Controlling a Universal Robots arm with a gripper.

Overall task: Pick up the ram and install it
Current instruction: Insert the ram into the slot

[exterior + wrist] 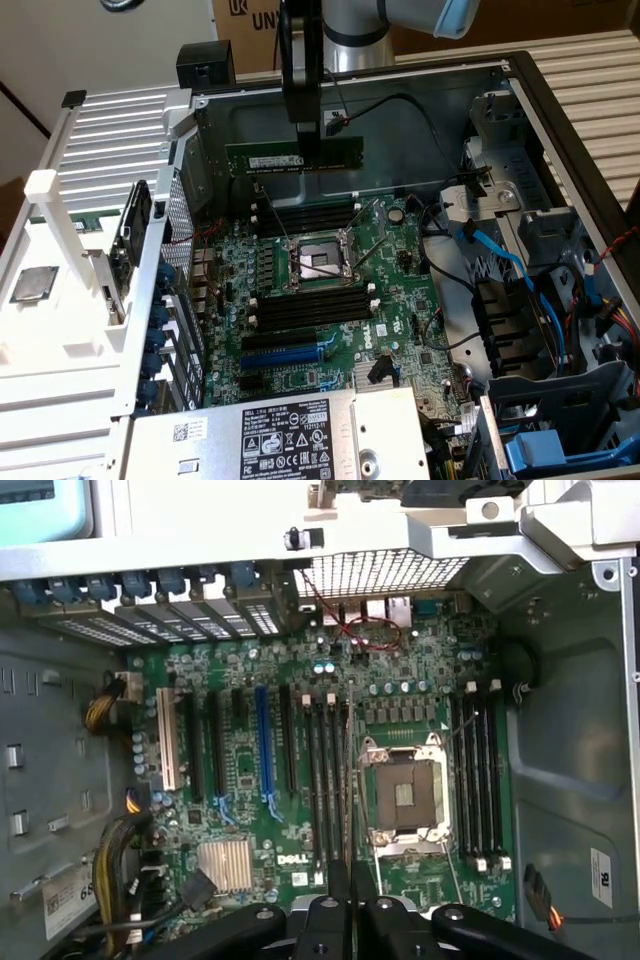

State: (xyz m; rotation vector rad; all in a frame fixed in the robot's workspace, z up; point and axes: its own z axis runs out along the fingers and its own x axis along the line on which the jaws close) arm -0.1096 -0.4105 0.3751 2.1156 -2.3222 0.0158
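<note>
We see the gripper [309, 150] closed on the ram [260, 160], pinching its upper edge near the middle of its length. The ram hangs level and on edge in the air, with its label side facing the exterior camera. It is inside the open computer case [410, 105], in front of the case's far wall and clear of the motherboard [388, 250] below.

On the board, the processor socket [315, 262] sits between two banks of black memory slots. One bank [305, 215] lies on the far side of the socket, under the ram, and the other bank [310, 310] lies on the near side. All slots in both banks look unfilled.

In the wrist view, the gripper [350, 875] points down at the board, and the ram shows edge-on as a thin line. That line runs parallel to the slots beside the socket [405, 795]. We cannot tell which slot it sits over.
</note>
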